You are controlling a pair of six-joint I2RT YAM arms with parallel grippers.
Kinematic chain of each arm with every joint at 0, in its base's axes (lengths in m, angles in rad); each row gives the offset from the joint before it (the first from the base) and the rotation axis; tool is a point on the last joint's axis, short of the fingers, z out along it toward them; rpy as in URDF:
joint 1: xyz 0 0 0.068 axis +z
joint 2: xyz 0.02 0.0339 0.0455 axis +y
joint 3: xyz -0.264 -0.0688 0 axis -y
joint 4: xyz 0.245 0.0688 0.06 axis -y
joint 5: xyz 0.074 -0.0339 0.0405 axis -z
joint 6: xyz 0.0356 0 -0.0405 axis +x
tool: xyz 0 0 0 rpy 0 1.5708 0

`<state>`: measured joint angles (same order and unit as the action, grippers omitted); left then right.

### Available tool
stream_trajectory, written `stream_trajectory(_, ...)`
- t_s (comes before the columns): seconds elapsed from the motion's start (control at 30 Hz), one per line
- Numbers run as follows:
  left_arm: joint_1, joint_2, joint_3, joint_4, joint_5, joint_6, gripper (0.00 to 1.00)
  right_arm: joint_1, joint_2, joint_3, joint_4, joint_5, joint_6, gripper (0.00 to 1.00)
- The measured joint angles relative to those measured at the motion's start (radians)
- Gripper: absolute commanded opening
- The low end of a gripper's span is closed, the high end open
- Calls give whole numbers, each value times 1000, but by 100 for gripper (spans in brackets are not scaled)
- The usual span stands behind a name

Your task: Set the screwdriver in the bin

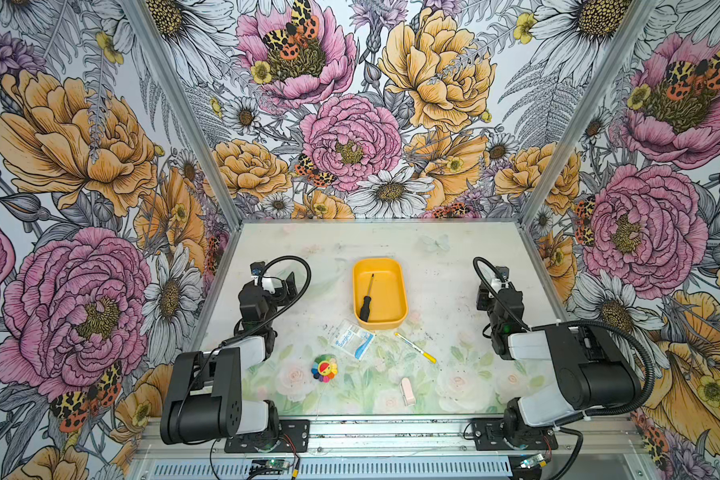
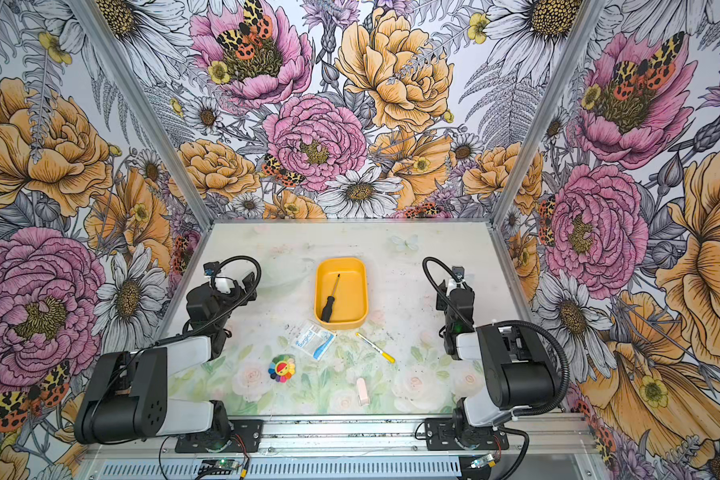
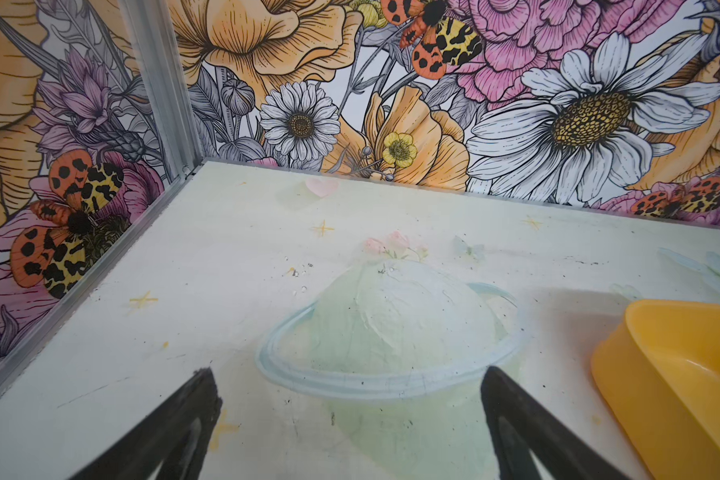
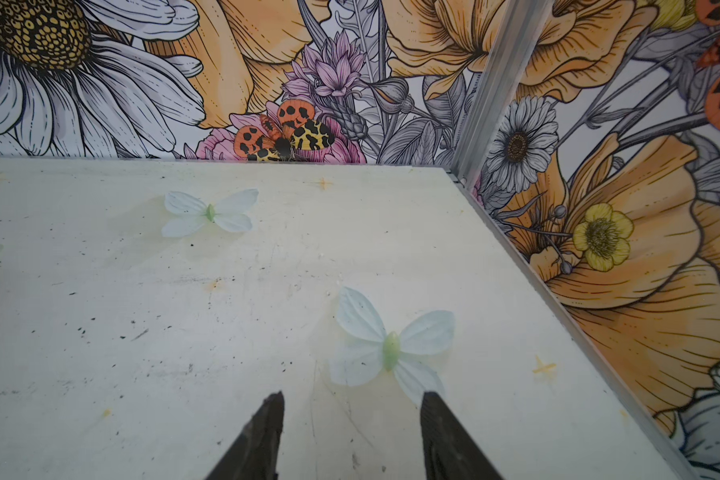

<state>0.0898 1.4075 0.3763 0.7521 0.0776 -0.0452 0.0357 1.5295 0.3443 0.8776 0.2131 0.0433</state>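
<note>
Yellow-orange plastic: the bin (image 1: 380,262) sits slightly above the middle of the frame in both top views, on the pale painted table (image 1: 441,257).

The screwdriver (image 1: 366,297) lies inside the bin, flat on its floor along the left side. Its black handle points to the lower edge of the frame and its thin shaft to the upper edge, leaning slightly right. The handle end is close to the bin's lower wall, but I cannot tell whether it touches.

The left gripper (image 3: 346,380) has its fingers spread wide with nothing between them, over bare table. In a top view it stands left of the bin, well apart from it.

The right gripper (image 4: 352,397) has its fingers parted with a narrower gap and nothing between them, also over bare table. In a top view it stands right of the bin, well apart from it.

Loose items lie below the bin in the frame:
- A clear packet (image 1: 352,338) with blue print is just beside the bin's lower left corner.
- A white-and-yellow pen (image 1: 415,348) lies near the lower right corner.
- A multicoloured flower piece (image 1: 324,368) lies further down, to the left.
- A small pink block (image 1: 408,390) lies further down, to the right.
</note>
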Motion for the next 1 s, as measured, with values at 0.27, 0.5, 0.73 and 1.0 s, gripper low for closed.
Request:
stream_trajectory(0.27, -1, 97, 1, 61, 24, 10, 99, -1, 0, 1, 3, 0, 0, 56)
stream_trajectory(0.5, -29, 139, 2, 122, 27, 38, 99, -3, 0, 1, 3, 0, 1, 59)
stream_trajectory(0.73, -35, 145, 2, 142, 3, 45, 99, -3, 0, 2, 3, 0, 12, 72)
stream_trajectory(1.0, -50, 145, 2, 159, -26, 47, 99, -3, 0, 3, 3, 0, 19, 99)
